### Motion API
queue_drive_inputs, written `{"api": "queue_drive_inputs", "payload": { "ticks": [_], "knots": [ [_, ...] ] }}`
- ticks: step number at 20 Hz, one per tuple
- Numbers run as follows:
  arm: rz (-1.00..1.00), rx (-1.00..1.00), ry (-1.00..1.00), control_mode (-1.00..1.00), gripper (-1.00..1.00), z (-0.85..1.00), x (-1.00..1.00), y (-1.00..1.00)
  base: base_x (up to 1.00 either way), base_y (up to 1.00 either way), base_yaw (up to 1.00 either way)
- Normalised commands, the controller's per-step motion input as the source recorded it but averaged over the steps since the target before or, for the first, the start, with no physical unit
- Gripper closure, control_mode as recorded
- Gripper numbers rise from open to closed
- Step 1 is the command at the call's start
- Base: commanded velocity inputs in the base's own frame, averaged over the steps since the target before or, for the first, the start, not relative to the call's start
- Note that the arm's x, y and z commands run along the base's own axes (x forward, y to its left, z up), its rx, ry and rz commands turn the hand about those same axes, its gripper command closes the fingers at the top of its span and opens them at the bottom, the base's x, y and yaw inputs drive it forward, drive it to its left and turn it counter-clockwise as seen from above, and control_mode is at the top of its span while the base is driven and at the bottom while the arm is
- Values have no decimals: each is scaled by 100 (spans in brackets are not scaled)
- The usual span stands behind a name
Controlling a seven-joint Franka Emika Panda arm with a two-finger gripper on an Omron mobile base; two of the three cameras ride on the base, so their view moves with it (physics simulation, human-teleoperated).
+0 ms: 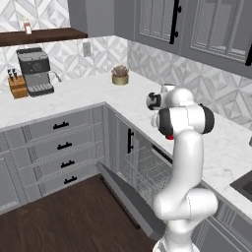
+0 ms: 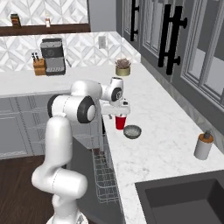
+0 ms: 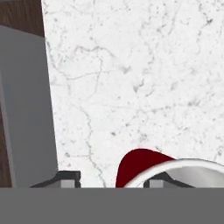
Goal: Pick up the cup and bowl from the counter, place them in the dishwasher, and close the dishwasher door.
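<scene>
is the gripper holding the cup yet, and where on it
Cannot be told. The gripper is down over the red cup at its white rim, one fingertip inside the rim, but a firm grip isn't visible.

Marble counter [image 2: 153, 144] with cup [image 2: 120, 122], bowl [image 2: 132, 131]

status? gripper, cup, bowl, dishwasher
Gripper down over cup, jaws astride its rim, grip unconfirmed. Bowl beside cup on counter. Dishwasher door open, rack out. Nothing in the way.

Both base views look down over the arm from behind, left and right, sharing the counter [image 1: 74, 101] and open dishwasher [image 2: 103, 175]. The hand view faces straight down, close above the counter.
</scene>
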Motion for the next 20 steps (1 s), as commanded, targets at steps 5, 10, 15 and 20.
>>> {"api": "queue_drive_inputs", "payload": {
  "ticks": [5, 10, 15, 20],
  "knots": [
    [1, 0, -2, -100, 100, 0, -3, 3, 0, 0, 0],
    [1, 0, -5, -100, 100, 11, -22, 7, 0, 0, 0],
    [8, 0, -3, -100, 100, 45, -94, 37, 0, 0, 0],
    [6, 0, 0, -100, 100, 29, -99, 63, 0, 0, 0]
  ]
}}
